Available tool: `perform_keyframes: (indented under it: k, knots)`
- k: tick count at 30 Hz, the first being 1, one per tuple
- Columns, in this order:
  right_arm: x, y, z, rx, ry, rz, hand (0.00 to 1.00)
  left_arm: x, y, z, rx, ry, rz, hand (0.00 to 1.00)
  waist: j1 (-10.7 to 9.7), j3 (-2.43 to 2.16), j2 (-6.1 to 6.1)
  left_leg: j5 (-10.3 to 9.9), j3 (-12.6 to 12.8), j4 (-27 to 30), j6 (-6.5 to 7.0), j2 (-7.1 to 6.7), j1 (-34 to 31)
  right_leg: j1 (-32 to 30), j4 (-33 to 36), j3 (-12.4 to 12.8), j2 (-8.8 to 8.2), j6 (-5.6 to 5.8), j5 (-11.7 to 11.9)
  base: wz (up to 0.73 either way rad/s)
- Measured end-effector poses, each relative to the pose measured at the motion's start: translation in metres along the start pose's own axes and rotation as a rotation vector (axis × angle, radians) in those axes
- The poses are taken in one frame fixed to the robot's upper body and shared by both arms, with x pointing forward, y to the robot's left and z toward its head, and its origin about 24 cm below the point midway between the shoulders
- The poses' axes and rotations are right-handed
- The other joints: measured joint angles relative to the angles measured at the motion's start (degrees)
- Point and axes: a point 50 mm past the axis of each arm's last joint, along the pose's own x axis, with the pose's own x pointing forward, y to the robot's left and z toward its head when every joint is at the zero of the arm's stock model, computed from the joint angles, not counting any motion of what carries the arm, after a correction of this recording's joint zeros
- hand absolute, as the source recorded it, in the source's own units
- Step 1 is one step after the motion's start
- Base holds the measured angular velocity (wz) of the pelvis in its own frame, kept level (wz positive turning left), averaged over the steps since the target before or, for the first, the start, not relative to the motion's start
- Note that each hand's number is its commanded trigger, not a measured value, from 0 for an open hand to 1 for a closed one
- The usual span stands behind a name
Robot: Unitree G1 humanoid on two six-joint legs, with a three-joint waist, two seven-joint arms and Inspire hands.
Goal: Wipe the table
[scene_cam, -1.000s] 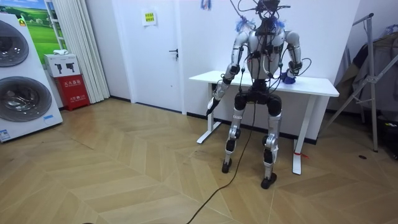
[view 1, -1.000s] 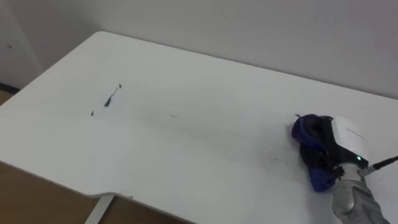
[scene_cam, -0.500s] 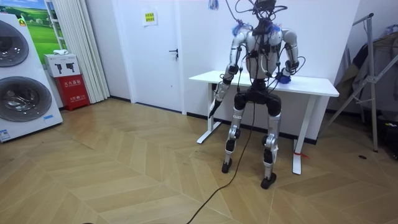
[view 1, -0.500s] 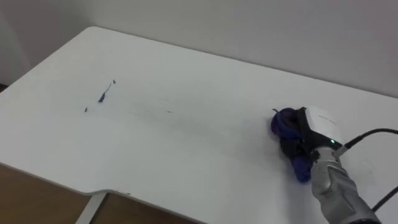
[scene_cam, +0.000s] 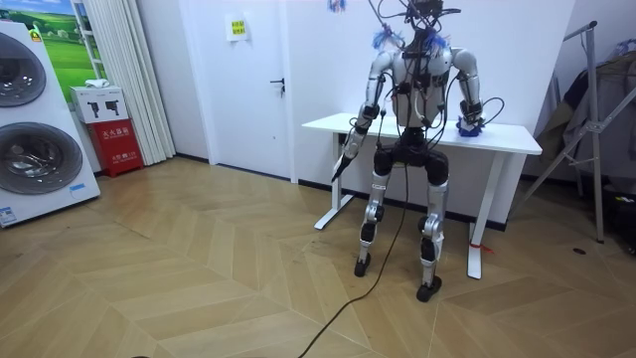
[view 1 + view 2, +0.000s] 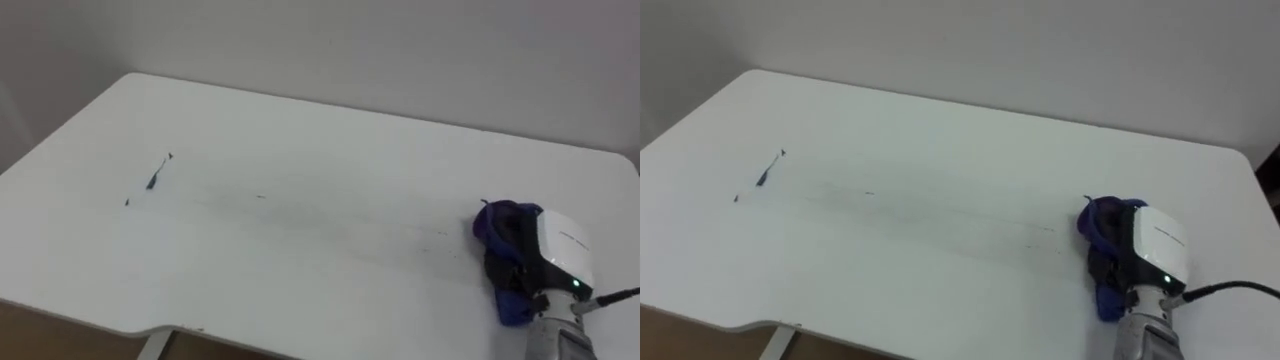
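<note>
A purple cloth (image 6: 493, 223) (image 6: 1098, 222) lies at the right end of the white table (image 6: 300, 130) (image 5: 502, 136). My right hand (image 6: 556, 258) (image 6: 1152, 252) rests on top of it, dark fingers curled into the folds, the white back of the hand facing up. Dark streaks (image 6: 155, 177) (image 6: 764, 174) mark the table's left part, with fainter smudges (image 6: 262, 196) along the middle. In the room view I stand at the table's front, right hand (image 5: 467, 123) on the tabletop, left hand (image 5: 343, 161) hanging below the table's edge.
The table's back edge runs along a white wall (image 6: 400, 50). Its front edge (image 6: 120, 325) is near me, with wooden floor below. In the room view a door (image 5: 253, 85), washing machines (image 5: 30, 129) and a metal rack (image 5: 596, 119) stand around.
My right hand slid left with the cloth half a second ago and has now moved back to the right. The eye view itself has shifted a little.
</note>
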Motion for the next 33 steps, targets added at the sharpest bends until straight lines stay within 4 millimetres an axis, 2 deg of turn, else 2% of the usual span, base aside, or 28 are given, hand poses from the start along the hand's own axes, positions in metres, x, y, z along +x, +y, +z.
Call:
perform_keyframes:
  k: [10, 17, 29, 33]
  knots:
    - [0.000, 0.000, -0.001, 0.042, 0.033, -0.014, 0.00, 0.001, 0.001, 0.003, -0.013, -0.006, 0.023, 0.00, -0.1, -0.05, 0.13, 0.0, -0.1, 0.0, 0.02, 0.03, 0.0, 0.2, 0.1, 0.0, 0.00, 0.00, 0.0, 0.00]
    - [0.000, 0.000, 0.002, 0.091, 0.028, -0.023, 0.00, 0.000, -0.002, 0.004, -0.112, -0.003, 0.031, 0.00, -0.9, -0.04, 0.12, -0.1, -0.1, -0.4, 0.00, 0.03, 0.1, 0.0, 0.2, -0.1, 0.02, 0.00, 0.0, 0.00]
    - [0.006, -0.023, 0.020, 0.190, -0.041, -0.046, 0.00, 0.001, -0.002, 0.016, -0.197, -0.060, 0.022, 0.00, -2.5, 0.05, -0.08, 0.0, 0.6, -0.9, 0.04, 0.05, -1.2, -3.1, 0.5, 1.2, 0.06, -0.01, 0.0, -0.06]
    - [0.011, -0.039, 0.016, 0.206, -0.031, -0.110, 0.00, 0.001, -0.003, 0.020, -0.207, -0.096, 0.015, 0.00, -3.9, 0.75, -0.27, 0.0, 1.8, -1.0, 0.05, 0.07, -0.8, -3.6, 0.4, 2.7, 0.08, -0.01, 0.0, -0.17]
